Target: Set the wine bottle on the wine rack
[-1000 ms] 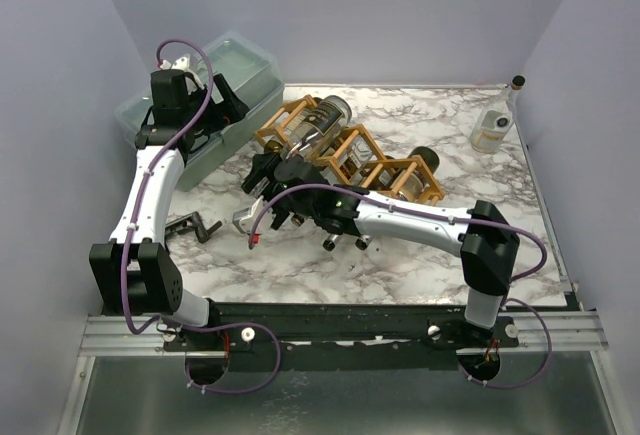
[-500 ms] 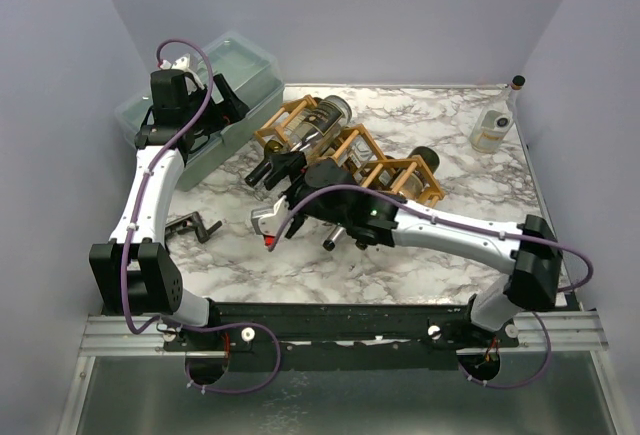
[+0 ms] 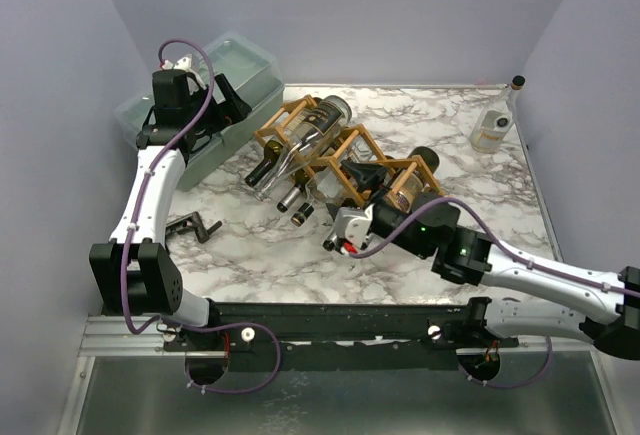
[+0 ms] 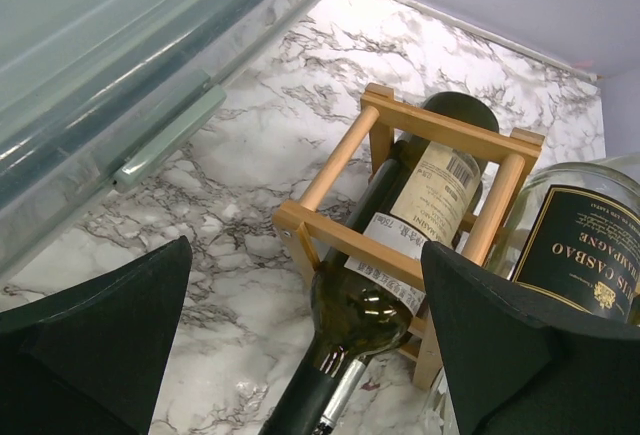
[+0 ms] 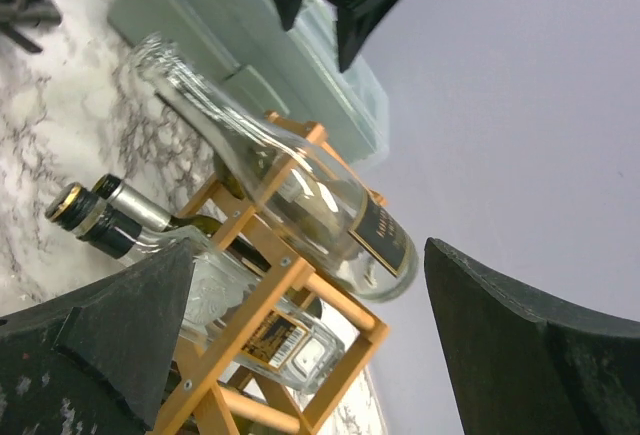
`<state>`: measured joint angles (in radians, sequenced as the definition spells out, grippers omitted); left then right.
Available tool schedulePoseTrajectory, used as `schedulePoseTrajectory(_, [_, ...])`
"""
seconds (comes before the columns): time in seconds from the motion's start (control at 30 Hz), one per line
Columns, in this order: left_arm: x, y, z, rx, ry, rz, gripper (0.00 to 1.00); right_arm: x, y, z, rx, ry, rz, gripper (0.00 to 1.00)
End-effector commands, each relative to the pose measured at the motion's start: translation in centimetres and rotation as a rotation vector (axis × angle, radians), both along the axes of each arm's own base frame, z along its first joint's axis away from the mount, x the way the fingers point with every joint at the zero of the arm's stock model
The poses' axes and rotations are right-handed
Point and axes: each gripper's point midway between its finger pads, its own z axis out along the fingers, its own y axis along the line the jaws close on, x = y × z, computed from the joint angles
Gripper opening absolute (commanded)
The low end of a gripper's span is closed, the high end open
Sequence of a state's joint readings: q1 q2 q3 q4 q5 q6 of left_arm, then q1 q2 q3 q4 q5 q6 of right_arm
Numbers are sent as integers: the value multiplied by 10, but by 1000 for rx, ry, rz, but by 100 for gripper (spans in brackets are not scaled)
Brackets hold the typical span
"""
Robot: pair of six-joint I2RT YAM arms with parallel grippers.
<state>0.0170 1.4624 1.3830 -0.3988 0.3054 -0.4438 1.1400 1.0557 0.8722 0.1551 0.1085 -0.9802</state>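
The wooden wine rack (image 3: 343, 177) stands slantwise mid-table and holds several bottles. A clear wine bottle (image 3: 318, 125) with a black label lies on its upper left part, neck pointing near-left; it is also the clear wine bottle (image 5: 300, 190) in the right wrist view. A dark green bottle (image 4: 400, 225) fills the left end cell. My right gripper (image 3: 336, 235) is open and empty, a little in front of the rack and apart from the bottle necks. My left gripper (image 3: 232, 103) hovers open and empty beside the rack's left end.
A translucent green lidded bin (image 3: 215, 80) sits at the back left under the left arm. A small clear bottle (image 3: 492, 125) stands in the far right corner. A black clamp-like piece (image 3: 196, 225) lies on the marble table (image 3: 480, 205) near the left arm.
My right gripper opened at the bottle necks and pulled back toward the near right, leaving the bottles on the rack. The left arm has not moved.
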Motion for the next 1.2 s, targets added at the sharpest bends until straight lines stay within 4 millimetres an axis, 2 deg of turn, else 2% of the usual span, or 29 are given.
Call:
schedulePoseTrajectory(0.0, [2, -7, -6, 2, 10, -24, 98, -6, -32, 41, 217, 58, -66, 100])
schedulePoseTrajectory(0.07, [2, -11, -5, -16, 13, -40, 98, -6, -50, 56, 286, 79, -113, 100])
schedulePoseTrajectory(0.1, [0, -21, -5, -2, 9, -58, 99, -6, -58, 61, 319, 85, -135, 100])
schedulePoseTrajectory(0.17, [-2, -21, -7, 31, 5, -49, 98, -5, -74, 72, 375, 91, -178, 100])
schedulePoseTrajectory(0.3, [-2, -25, -8, 25, 9, -64, 99, -7, -95, 70, 381, 117, -225, 100])
schedulePoseTrajectory(0.43, [-2, -24, -13, 67, 13, -50, 99, 18, -143, 74, 564, 116, -516, 100])
schedulePoseTrajectory(0.53, [0, -27, -18, 66, 27, -60, 98, 31, -176, 68, 609, 71, -710, 100])
schedulePoseTrajectory(0.6, [0, -25, -22, 95, 31, -50, 99, 34, -189, 70, 675, 91, -757, 100])
schedulePoseTrajectory(0.7, [1, -27, -25, 91, 45, -58, 99, 37, -197, 73, 719, 119, -762, 100])
schedulePoseTrajectory(0.8, [-1, -30, -22, 108, 32, -59, 99, 48, -205, 63, 753, 130, -805, 100])
schedulePoseTrajectory(0.93, [-3, -28, -20, 133, 27, -52, 99, 79, -215, 41, 693, 210, -925, 100])
schedulePoseTrajectory(1.03, [-6, -34, -14, 122, 16, -67, 99, 102, -240, 26, 788, 286, -1019, 100])
schedulePoseTrajectory(1.17, [-7, -31, -9, 143, -2, -52, 99, 123, -269, 18, 912, 370, -1101, 100])
